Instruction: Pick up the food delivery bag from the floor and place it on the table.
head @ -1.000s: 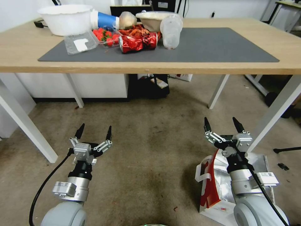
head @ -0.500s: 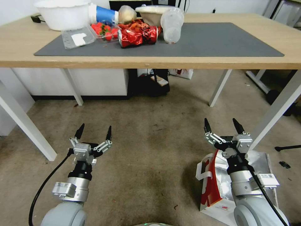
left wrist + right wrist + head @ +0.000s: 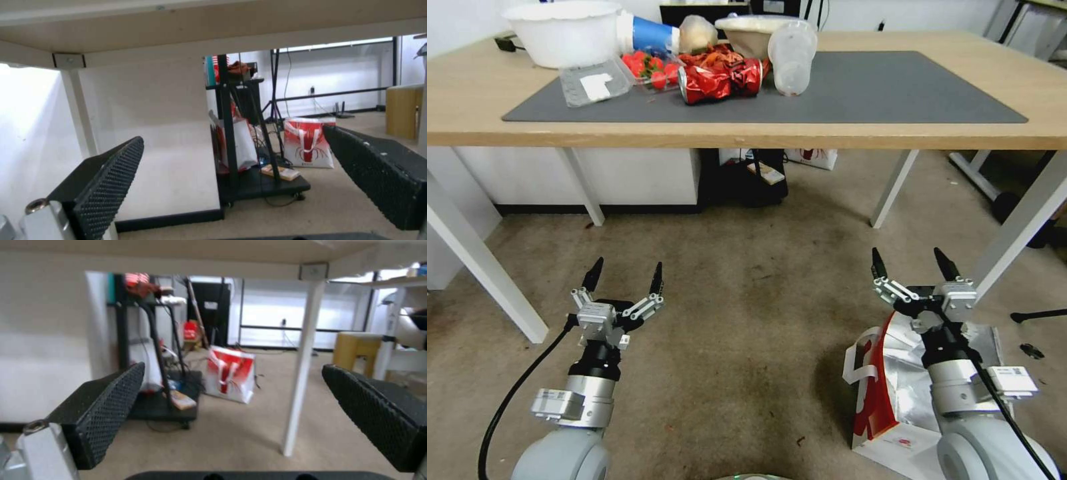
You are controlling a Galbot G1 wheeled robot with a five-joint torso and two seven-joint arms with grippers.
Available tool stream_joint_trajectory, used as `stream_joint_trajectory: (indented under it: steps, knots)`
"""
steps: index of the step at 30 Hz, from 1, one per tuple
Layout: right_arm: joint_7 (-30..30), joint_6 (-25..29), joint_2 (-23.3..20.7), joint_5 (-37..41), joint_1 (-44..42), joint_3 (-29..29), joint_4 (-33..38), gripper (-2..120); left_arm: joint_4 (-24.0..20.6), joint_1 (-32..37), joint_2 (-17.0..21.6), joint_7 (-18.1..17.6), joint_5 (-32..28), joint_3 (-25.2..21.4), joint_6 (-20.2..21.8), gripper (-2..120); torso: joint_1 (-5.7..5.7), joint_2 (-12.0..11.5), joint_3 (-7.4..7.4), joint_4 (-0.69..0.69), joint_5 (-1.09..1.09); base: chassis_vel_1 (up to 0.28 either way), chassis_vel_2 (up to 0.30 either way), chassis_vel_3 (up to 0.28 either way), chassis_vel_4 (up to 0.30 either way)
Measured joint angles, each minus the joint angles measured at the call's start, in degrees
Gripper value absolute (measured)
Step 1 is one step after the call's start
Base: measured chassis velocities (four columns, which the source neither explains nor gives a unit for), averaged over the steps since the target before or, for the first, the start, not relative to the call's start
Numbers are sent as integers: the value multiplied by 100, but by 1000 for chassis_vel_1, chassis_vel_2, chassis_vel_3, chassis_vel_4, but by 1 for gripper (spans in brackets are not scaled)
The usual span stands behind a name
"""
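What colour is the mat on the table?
Dark grey mat, plain, on the light-wood table; clearest in the head view.

bag [image 3: 887, 400] down at 5 o'clock is red and white with shiny silver foil inside, carpet [image 3: 747, 320] is stained brownish-grey, table [image 3: 467, 100] light wood with a dark grey mat [image 3: 880, 87]

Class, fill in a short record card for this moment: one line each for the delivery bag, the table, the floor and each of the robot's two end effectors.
bag: food delivery bag upright on the floor, under the right arm
table: table with dark mat, food clutter at its left
floor: floor, stained carpet
left end effector: left end effector open, above bare carpet, holding nothing
right end effector: right end effector open, over the bag, holding nothing
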Motion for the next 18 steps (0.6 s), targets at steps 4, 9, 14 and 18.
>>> stream_joint_trajectory:
  steps: [4,9,14,18]
  knots:
    - [-84,60,-65,109,-2,323,-203,100,16,24,7,-56,38,23,33,100,1,4,0,0,0,0,0,0,0]
    - [-156,98,-169,260,41,631,-391,100,17,24,9,-122,40,35,77,100,1,7,0,0,0,0,0,0,0]
    - [-270,180,-328,501,35,1021,-715,100,22,52,50,-227,17,79,145,100,1,11,0,0,0,0,0,0,0]
    - [-399,356,-440,582,19,1282,-1068,100,62,51,58,-260,13,79,171,99,2,12,0,0,0,0,0,0,0]
